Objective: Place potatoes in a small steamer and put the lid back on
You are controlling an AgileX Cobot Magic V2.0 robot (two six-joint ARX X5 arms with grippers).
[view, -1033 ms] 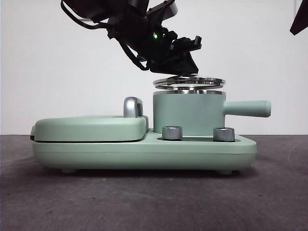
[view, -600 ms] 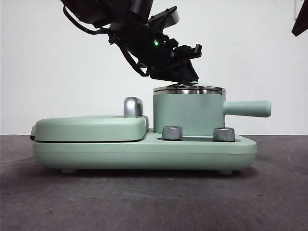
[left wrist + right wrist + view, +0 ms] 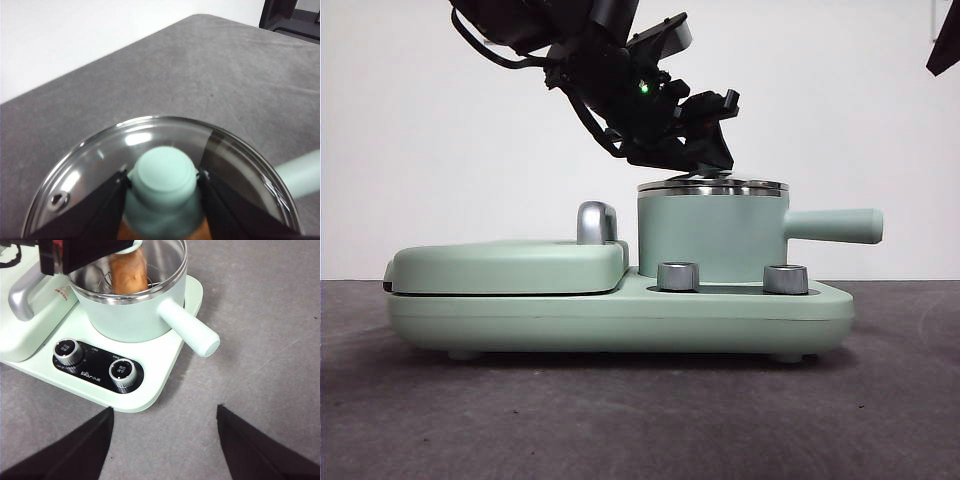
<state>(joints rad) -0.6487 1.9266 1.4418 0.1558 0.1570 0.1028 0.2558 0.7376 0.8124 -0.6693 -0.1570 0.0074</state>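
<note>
lid [image 3: 712,187] seated on the steamer [image 3: 710,235], its knob [image 3: 165,187] being let go by the left gripper [image 3: 164,192].

the knob is between the two black jaws, which are opening to let it go. the potato [image 3: 128,271] is seen inside the steamer, under the glass. the steamer is set on a mint-green cooker base [image 3: 620,315] with two steel dials [image 3: 67,351], beside a flat griddle cover [image 3: 505,265]. the base is stood on a dark grey, matte table [image 3: 640,420] before a plain white wall. the right gripper [image 3: 165,440] is held spread wide and empty, above the table near the base.
</note>
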